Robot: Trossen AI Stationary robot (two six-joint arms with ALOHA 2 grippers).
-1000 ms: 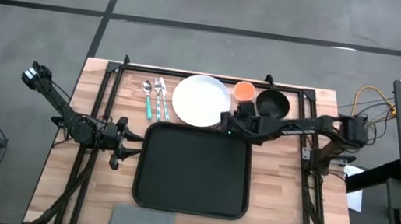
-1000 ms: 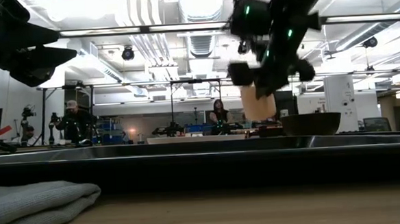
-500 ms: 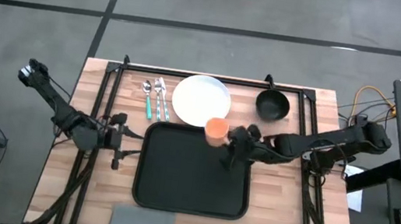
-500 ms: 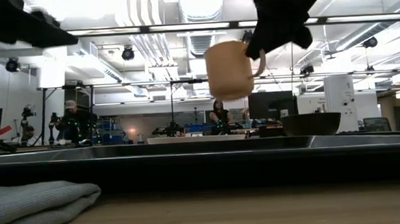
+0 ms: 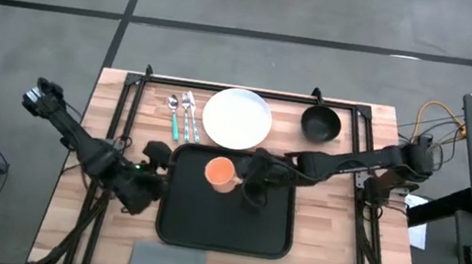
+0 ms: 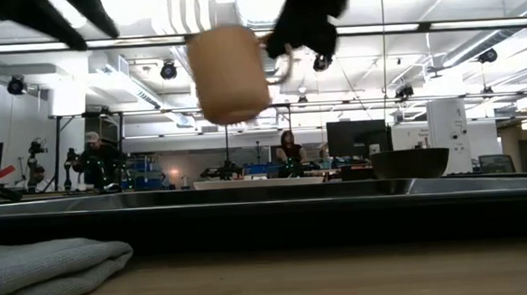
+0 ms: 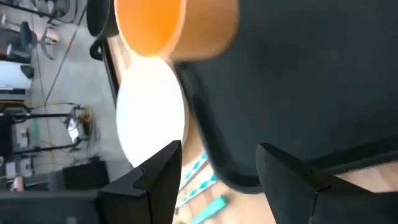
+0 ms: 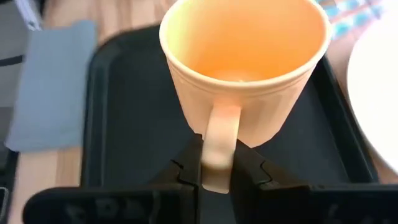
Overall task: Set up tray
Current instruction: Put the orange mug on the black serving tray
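Observation:
An orange mug (image 5: 216, 172) hangs upright over the far part of the black tray (image 5: 222, 227), with my right gripper (image 5: 240, 179) shut on it. The low view shows the mug (image 6: 228, 73) well above the tray's rim (image 6: 266, 197). My left gripper (image 5: 158, 160) stands open and raised at the tray's left edge; its fingers (image 7: 163, 169) are spread with nothing between them. The left wrist view looks past them at the mug (image 7: 174, 25) and the tray (image 7: 298, 81). My right gripper pinches the mug's handle (image 8: 217, 146) between its two fingers, which lie on the handle's two flat sides. The fingers come from the table's right side, slanting down. The mug (image 8: 245, 68) stays upright, mouth up, lifted clear above the tray.
A white plate (image 5: 237, 118), a black bowl (image 5: 321, 123) and cutlery (image 5: 181, 115) lie along the far side behind the tray. A folded grey napkin (image 5: 172, 260) lies at the near edge. Bare wood shows left and right of the tray.
My right gripper has carried the mug up from beside the bowl, leftward and nearer, to above the tray, turning its wrist on the way; the mug now hangs upright. My left gripper has risen, rolled over and come closer to the tray's left edge, staying open.

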